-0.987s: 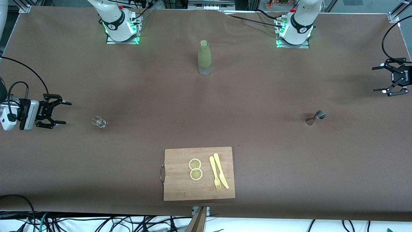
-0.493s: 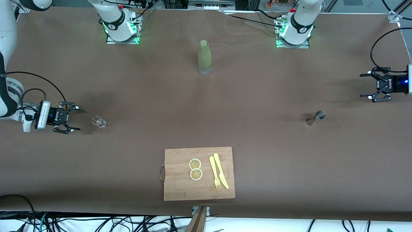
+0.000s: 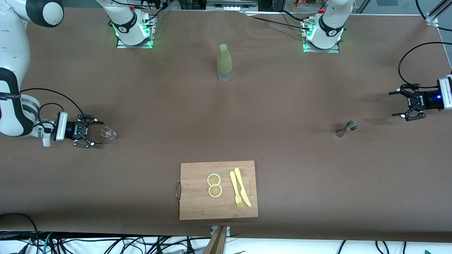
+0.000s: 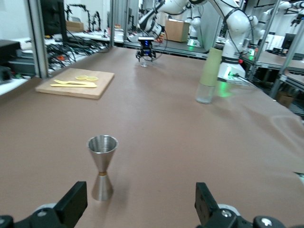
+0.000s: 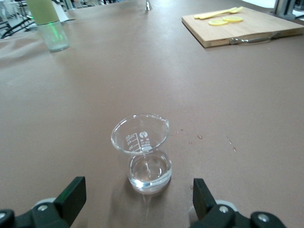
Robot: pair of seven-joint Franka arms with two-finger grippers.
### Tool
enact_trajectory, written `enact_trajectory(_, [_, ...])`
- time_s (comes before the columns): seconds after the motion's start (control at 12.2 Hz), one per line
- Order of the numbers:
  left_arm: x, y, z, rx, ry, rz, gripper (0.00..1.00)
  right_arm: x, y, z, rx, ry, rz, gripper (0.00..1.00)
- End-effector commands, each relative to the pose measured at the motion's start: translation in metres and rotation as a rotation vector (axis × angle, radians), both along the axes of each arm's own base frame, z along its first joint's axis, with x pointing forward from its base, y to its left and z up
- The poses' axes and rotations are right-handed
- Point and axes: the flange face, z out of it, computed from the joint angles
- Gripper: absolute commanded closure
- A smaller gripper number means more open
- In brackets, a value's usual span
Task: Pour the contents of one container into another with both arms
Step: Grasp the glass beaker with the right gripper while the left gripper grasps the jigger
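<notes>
A: How much room is the right gripper (image 3: 92, 134) getting down there?
B: Its fingers are standing wide and holding nothing, low over the brown table (image 3: 148, 106) at the right arm's end, just beside the small glass beaker (image 3: 108, 133). Bare table is lying all around the beaker.

A: And the left gripper (image 3: 399, 104)?
B: It is standing wide and holding nothing too, well above the table near the edge at the left arm's end. The steel jigger (image 3: 346, 128) is standing upright near it, apart from the fingers, with open table on every side.

A: What are the containers holding?
B: In the right wrist view, the beaker (image 5: 142, 153) is showing a little clear liquid at its bottom. The jigger's cup (image 4: 102, 144) is hiding its inside. The green bottle (image 3: 224, 62) is standing upright midway between the two bases, its contents not visible.

A: Anything else lying about?
B: A wooden cutting board (image 3: 197, 208) near the front edge is carrying two lemon slices (image 3: 214, 185), a yellow fork (image 3: 235, 189) and a knife (image 3: 242, 186).

A: The arms' pose?
B: Both are reaching out, grippers tilted downward toward the table's middle.
</notes>
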Motion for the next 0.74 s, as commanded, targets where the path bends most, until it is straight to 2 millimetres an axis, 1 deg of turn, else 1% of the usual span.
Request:
enact_trajectory(0.0, [0.006, 0.001, -0.026, -0.027, -0.117, 0.011, 0.0, 0.011, 0.003, -0.007, 0.056, -0.034, 0.027, 0.0])
enact_trajectory(0.16, [0.008, -0.007, -0.045, -0.06, -0.139, 0.013, 0.0, 0.011, 0.011, -0.012, 0.065, -0.03, 0.033, 0.0])
enact_trajectory(0.25, [0.012, -0.017, -0.055, -0.077, -0.148, 0.005, 0.0, 0.012, 0.018, -0.016, 0.075, -0.027, 0.041, 0.0])
enact_trajectory(0.41, [0.014, -0.021, -0.07, -0.079, -0.162, 0.01, 0.0, 0.013, 0.021, -0.017, 0.077, -0.025, 0.042, 0.0])
enact_trajectory(0.49, [0.017, -0.029, -0.078, -0.087, -0.165, 0.0, 0.0, 0.014, 0.023, -0.016, 0.078, -0.025, 0.045, 0.0])
enact_trajectory(0.58, [0.02, -0.031, -0.08, -0.092, -0.181, 0.005, 0.0, 0.016, 0.028, -0.016, 0.085, -0.027, 0.05, 0.0])
enact_trajectory(0.66, [0.021, -0.032, -0.082, -0.094, -0.182, 0.005, 0.0, 0.016, 0.028, -0.016, 0.085, -0.025, 0.048, 0.01])
